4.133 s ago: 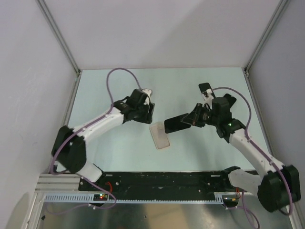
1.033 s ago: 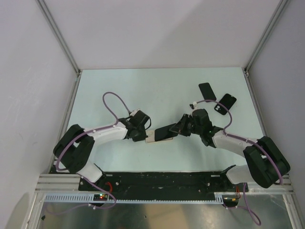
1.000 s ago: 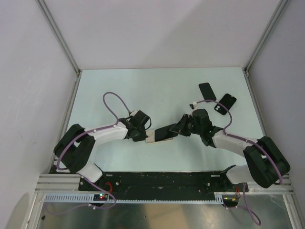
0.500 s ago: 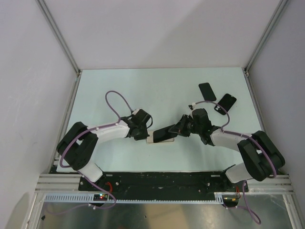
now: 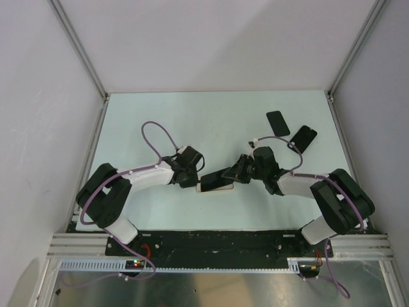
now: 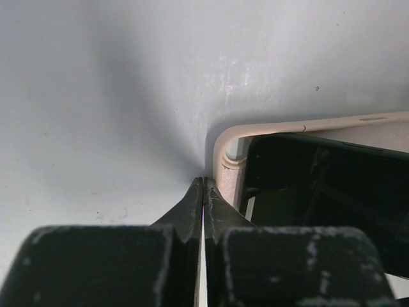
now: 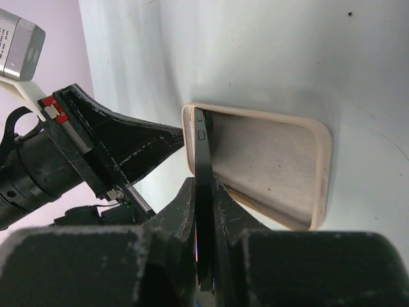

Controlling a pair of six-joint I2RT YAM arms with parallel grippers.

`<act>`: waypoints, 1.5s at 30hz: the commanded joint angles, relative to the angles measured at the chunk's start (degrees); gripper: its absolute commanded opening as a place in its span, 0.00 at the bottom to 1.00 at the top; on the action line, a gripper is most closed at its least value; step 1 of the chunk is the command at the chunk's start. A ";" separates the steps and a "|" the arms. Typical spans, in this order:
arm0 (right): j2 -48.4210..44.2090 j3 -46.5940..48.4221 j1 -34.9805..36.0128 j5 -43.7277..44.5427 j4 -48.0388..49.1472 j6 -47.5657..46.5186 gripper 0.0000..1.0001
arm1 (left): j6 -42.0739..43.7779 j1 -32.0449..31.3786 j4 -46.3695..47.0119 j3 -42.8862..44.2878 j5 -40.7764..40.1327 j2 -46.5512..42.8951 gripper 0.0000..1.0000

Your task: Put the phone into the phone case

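Observation:
The beige phone case (image 5: pixel 218 187) lies open side up in the middle of the table. My left gripper (image 5: pixel 195 181) is shut and empty, its tip pressed against the case's left end; in the left wrist view the gripper (image 6: pixel 203 183) touches the case's rounded corner (image 6: pixel 225 160). My right gripper (image 5: pixel 240 171) is shut on the black phone (image 5: pixel 220 174), which is tilted with its left end down in the case. From the right wrist camera, the phone (image 7: pixel 201 144) is edge-on between the gripper (image 7: pixel 204 190), its far end at the case's (image 7: pixel 275 163) left wall.
Two dark phone-sized slabs (image 5: pixel 277 122) (image 5: pixel 303 137) lie at the back right of the table. White walls with metal posts enclose the table on three sides. The left arm's fingers (image 7: pixel 131 147) show at the left in the right wrist view.
Four seconds ago both grippers were higher and farther back, with the case lying askew. Over the last second the phone and case shifted slightly, and the right arm settled lower.

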 commanded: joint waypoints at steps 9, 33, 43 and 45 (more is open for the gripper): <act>5.98 0.03 5.82 2.80 0.57 -0.06 0.00 | 0.18 -1.17 3.95 1.90 1.75 1.65 0.00; -0.44 4.36 2.49 6.60 -14.10 -9.48 0.41 | 1.26 -1.26 3.96 2.65 2.62 1.40 0.00; -5.41 8.79 2.42 14.04 -26.36 -14.08 0.50 | 1.34 -1.31 4.01 2.64 2.69 1.18 0.00; -5.93 9.38 2.53 15.34 -28.16 -14.58 0.50 | 1.37 -1.27 3.97 2.67 2.78 1.05 0.00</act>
